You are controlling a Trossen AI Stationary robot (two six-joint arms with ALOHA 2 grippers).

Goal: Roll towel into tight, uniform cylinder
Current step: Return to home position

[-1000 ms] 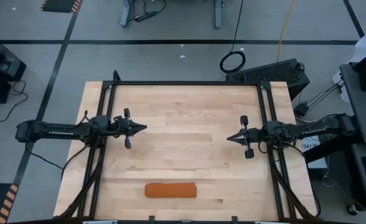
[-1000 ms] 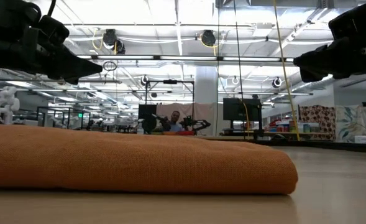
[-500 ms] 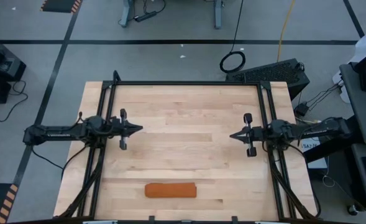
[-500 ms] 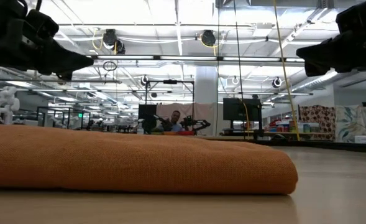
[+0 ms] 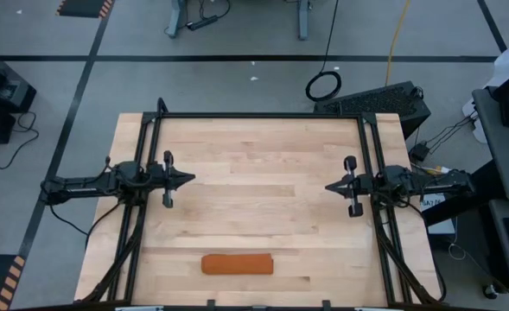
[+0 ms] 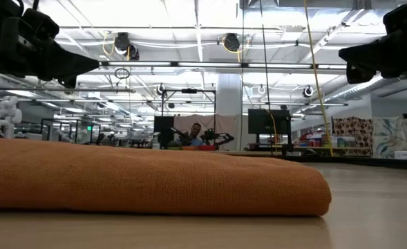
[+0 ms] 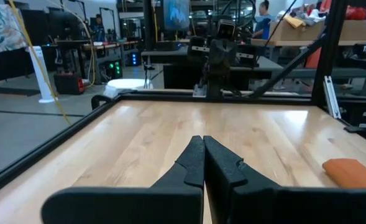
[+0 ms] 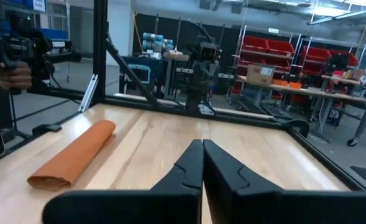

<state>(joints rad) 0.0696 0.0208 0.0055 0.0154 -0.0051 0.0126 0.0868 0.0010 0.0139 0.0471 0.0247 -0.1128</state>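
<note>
While the rolled rust-orange fabric towel (image 5: 237,263) lies near the wooden table's (image 5: 263,155) edge | left gripper (image 5: 190,179): fingers together, left side | right gripper (image 5: 328,186): fingers together, right side | black metal frame (image 5: 258,115) rims table

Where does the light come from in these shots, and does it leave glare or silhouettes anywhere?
Low view: bright ceiling lamps behind turn the left pincer and right pincer into dark silhouettes, while the towel is evenly lit. Left wrist view: a pale sheen lies across the tabletop. High view: even overhead light, no glare on the wood.
</note>
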